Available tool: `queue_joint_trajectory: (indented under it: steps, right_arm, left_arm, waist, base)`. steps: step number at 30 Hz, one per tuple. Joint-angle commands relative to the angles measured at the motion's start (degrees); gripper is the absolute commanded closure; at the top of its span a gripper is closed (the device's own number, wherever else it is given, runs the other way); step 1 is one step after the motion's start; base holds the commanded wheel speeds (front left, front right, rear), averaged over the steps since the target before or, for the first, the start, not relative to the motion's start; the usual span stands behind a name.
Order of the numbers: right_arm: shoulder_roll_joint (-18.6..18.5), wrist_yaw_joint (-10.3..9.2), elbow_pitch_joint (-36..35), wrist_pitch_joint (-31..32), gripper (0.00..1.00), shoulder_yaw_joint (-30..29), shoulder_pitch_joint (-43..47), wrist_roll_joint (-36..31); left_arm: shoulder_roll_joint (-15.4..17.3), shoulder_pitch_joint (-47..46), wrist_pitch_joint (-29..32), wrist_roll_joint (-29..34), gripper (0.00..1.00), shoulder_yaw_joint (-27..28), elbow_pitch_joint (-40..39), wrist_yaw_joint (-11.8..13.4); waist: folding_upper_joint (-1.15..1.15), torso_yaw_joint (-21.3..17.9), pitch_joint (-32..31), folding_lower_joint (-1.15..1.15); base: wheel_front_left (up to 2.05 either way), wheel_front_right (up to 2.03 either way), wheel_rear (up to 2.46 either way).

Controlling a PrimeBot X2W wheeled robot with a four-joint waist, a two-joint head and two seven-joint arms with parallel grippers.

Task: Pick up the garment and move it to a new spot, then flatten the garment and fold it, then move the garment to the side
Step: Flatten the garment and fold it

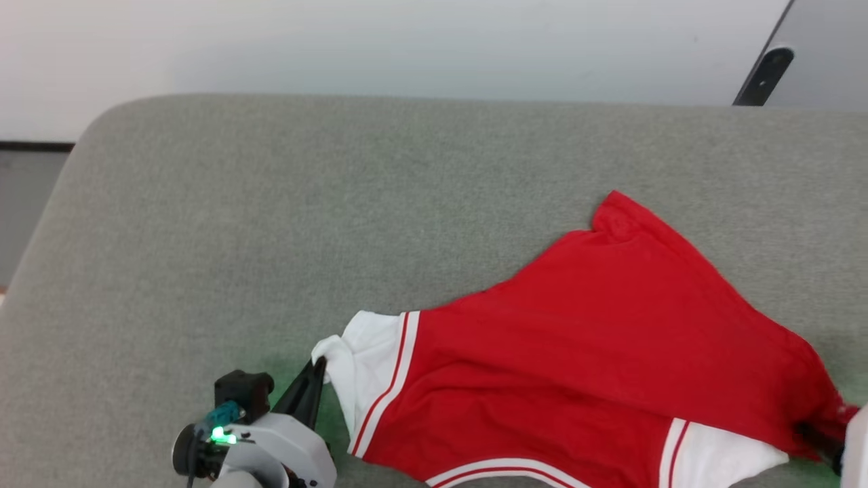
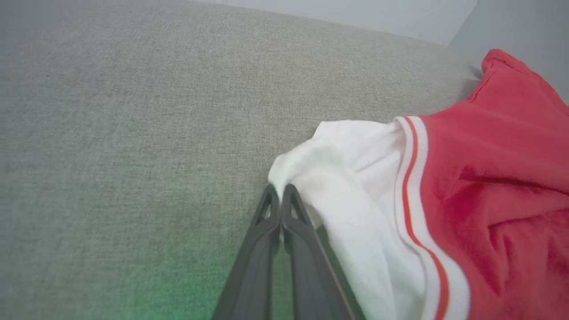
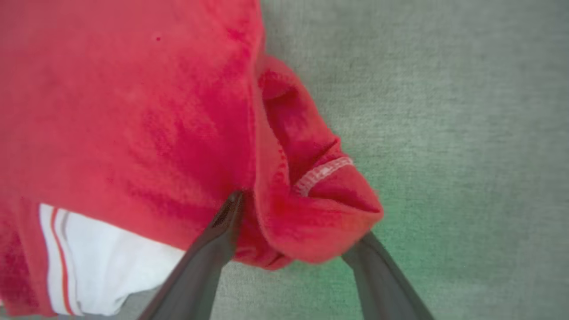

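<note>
Charcoal fingers, left gripper (image 2: 280,189): pressed flat together, tips pinched on the outer edge of a white sleeve (image 2: 355,178). Head view has it at lower left (image 1: 319,366), fingers pointing up and right into the cloth.
Left sleeve: puckered to a small peak at the pinch; white-and-red striped band (image 2: 413,178) where it meets the red body.
Right gripper (image 3: 289,213): fingers either side of a bunched wad of red hem, closed on it. One fingertip lies against the cloth; the other is hidden under the fold.
Right gripper, head view: dark tip at the far lower right (image 1: 817,437), at the shirt's red corner.
Garment (image 1: 597,352): red jersey on the right half of the seat, drawn out between the two grippers, plain red side up, lightly creased. One red corner points up and away (image 1: 614,203).
Second sleeve (image 1: 719,461): white, at the bottom edge, just beside the right grip, partly under the red body (image 3: 111,266).
Surface: grey woven upholstery (image 1: 271,237), garment resting directly on it.
Light: green glow on the fabric near each wrist (image 1: 220,435).
Background: pale wall (image 1: 407,41) behind the cushion.
</note>
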Motion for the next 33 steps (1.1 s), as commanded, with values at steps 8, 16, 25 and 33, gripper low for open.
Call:
queue_joint_trajectory:
  steps: [8,16,25,33]
  right_arm:
    - [1.08,-0.1,-16.09,-8.44,0.0,-3.5,8.36,-1.53]
    - [2.42,-0.09,-25.24,-28.19,0.0,-2.5,13.7,-8.04]
    - [2.26,-0.1,-23.24,-50.41,0.0,3.61,13.31,-16.58]
    - [0.38,-0.11,-17.34,-52.39,0.0,7.85,3.89,-18.96]
  left_arm:
    - [0.12,2.53,0.01,-0.53,1.0,1.27,-1.52,0.94]
    - [-0.1,3.72,0.01,-0.45,1.0,1.7,-2.72,1.56]
    - [-0.19,4.57,0.01,-0.75,1.0,1.78,-3.79,1.99]
    - [-0.6,3.54,0.01,-0.79,1.0,1.12,-4.01,1.71]
  waist:
    - [0.0,-2.47,-2.29,0.0]
    - [0.0,-3.13,-2.98,0.0]
    - [0.0,-2.5,-3.46,0.0]
    - [0.0,0.32,-2.74,0.0]
  base:
    - [0.0,0.0,0.0]
    - [0.0,0.0,0.0]
    - [0.0,0.0,0.0]
    - [0.0,0.0,0.0]
